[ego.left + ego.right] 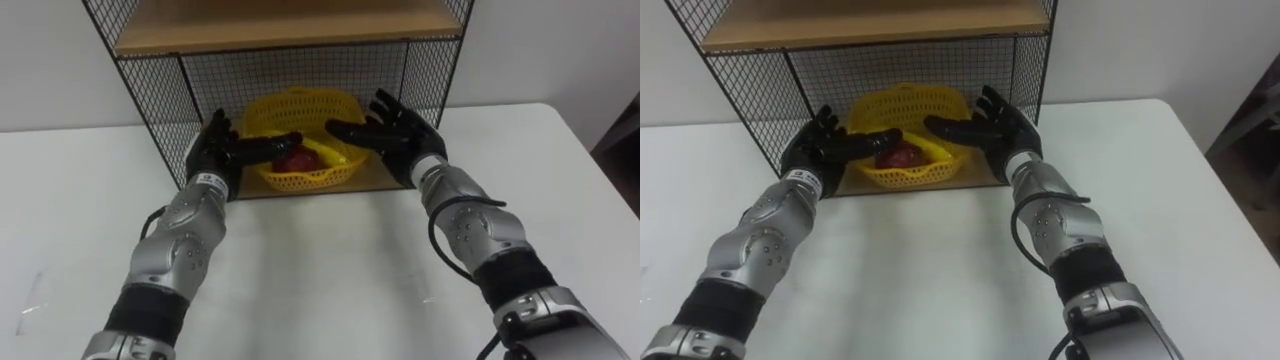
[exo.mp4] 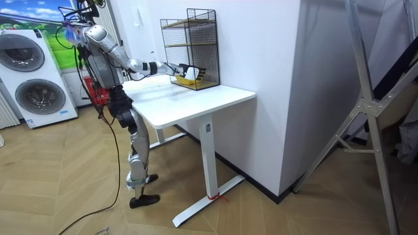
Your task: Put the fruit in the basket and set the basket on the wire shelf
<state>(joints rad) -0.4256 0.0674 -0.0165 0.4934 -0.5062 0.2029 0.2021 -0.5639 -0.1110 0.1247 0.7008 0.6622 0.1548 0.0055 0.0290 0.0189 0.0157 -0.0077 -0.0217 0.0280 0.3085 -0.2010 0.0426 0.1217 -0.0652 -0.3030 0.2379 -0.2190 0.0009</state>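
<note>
A yellow basket [image 1: 300,135] [image 1: 902,135] stands on the bottom board of the black wire shelf [image 1: 150,100] [image 1: 740,100] at the back of the white table. Inside it lie a dark red fruit [image 1: 295,160] [image 1: 898,155] and a yellow fruit [image 1: 330,153]. My left hand [image 1: 222,150] [image 1: 820,148] is at the basket's left side and my right hand [image 1: 395,135] [image 1: 995,130] at its right side. Both hands have straight, spread fingers with the thumbs pointing inward over the basket's front rim. In the room view I stand at the table's long front side with both arms stretched to the shelf [image 2: 189,46].
The shelf's wooden upper board [image 1: 290,25] runs close above the basket. The white table [image 1: 320,270] spreads wide in front of the shelf. A washing machine [image 2: 32,78] stands behind me in the room view, and a white wall is right behind the shelf.
</note>
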